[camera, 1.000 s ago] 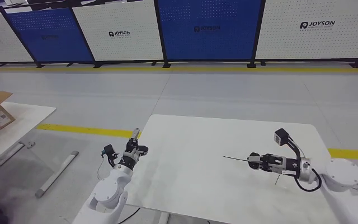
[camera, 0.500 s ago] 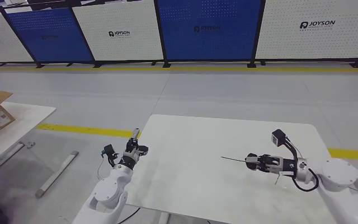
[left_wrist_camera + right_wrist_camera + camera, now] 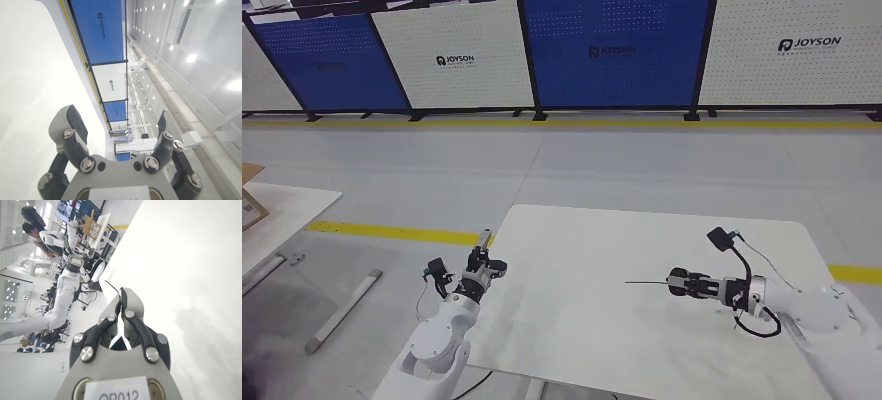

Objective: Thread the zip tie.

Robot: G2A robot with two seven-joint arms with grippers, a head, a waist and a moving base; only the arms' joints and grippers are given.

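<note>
Arm, right: extended well above the table; right gripper pinched tight on the black zip tie, its tail jutting level toward the table's middle. Arm, left: reaching forward at the table's edge; left gripper spread wide, empty.

My right tool has pale, brushed metal finger plates, matt black plastic links and glossy round screw heads. A white paper label sits at the bottom edge of the frame. Its black ribbed pads pinch the zip tie, a thin strip of matt black plastic. My left tool is built the same, its rough dark pads standing apart. The tabletop is white, smooth and matt with a faint sheen.
</note>
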